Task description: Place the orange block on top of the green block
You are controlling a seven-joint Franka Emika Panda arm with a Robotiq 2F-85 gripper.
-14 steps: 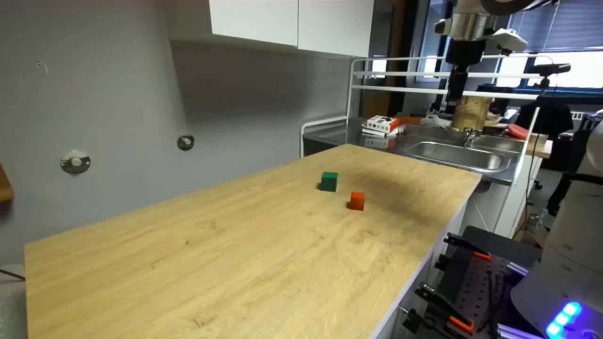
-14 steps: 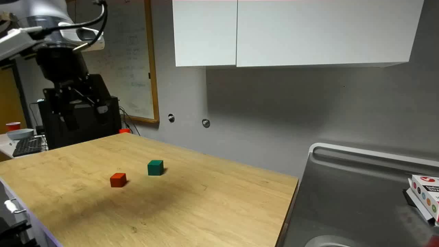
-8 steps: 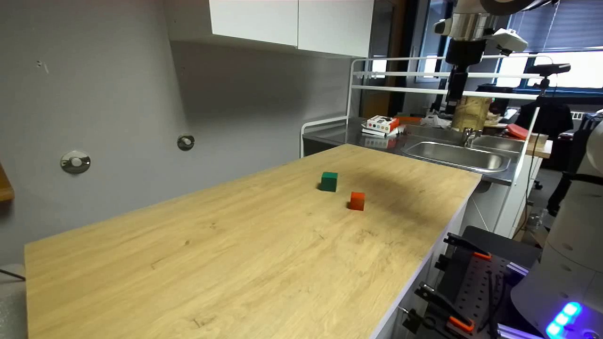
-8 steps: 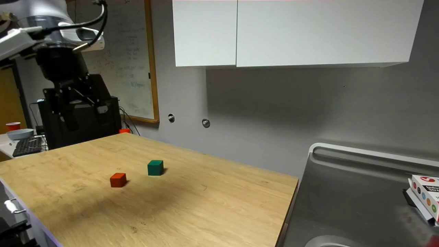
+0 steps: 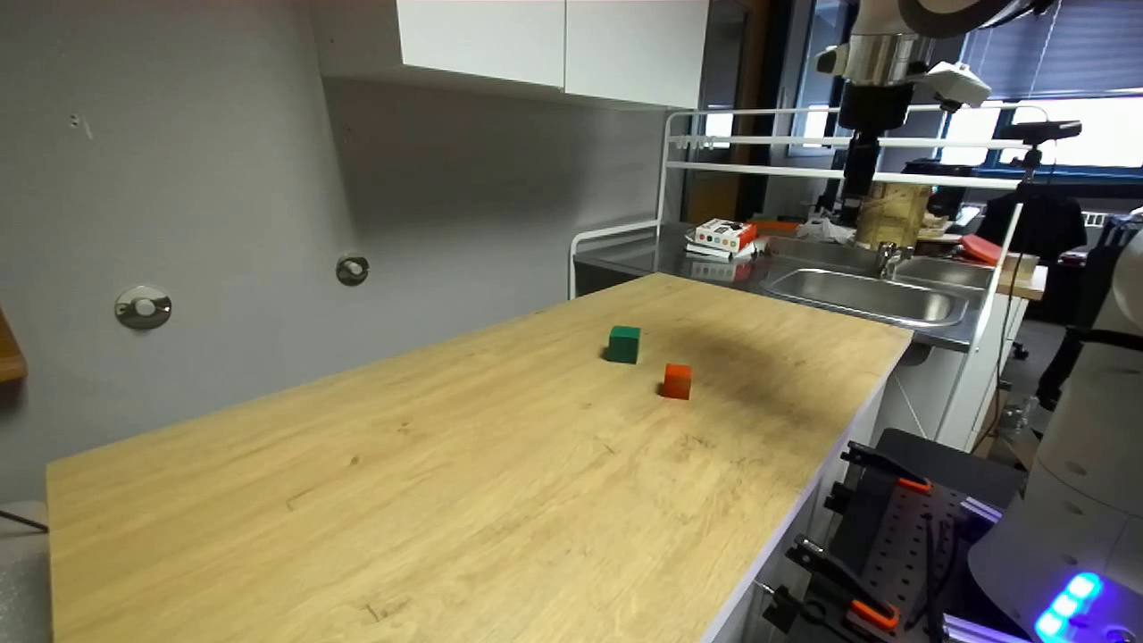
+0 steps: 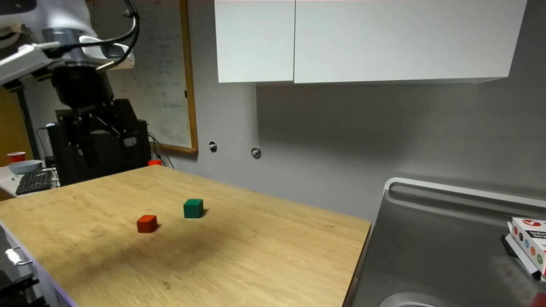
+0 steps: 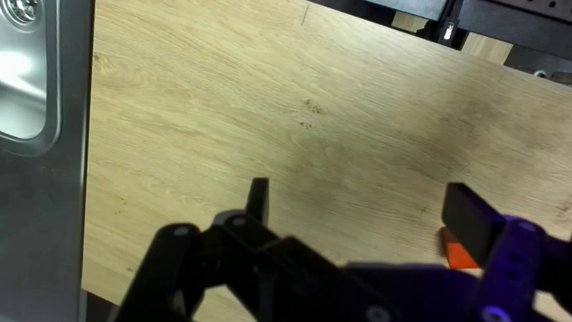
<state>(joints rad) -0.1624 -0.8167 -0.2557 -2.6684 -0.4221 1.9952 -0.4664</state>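
Tool high above the surface, fingers spread well apart. Wrist view shows only bare wood grain through the gap; nothing held.

Orange block: next out from the tool. In the wrist view one finger partly hides it, so it does not show in the gap. Both exterior views have it sitting flat on the surface, touching nothing else.

Green block: near the orange one but apart from it, on the side toward the wall. Top bare. Not made out in the wrist view.

Farther, past the end of the surface: metal sink, small white box with coloured dots.

Step in hand, my reading: reaching for the orange block, grasp not yet made, stacking not begun. Next move calls for a sideways shift until the gap stands over the orange block, then a straight descent with a finger either side, and only then drawing them together. Green block is near enough that a badly lined-up finger might nudge it.
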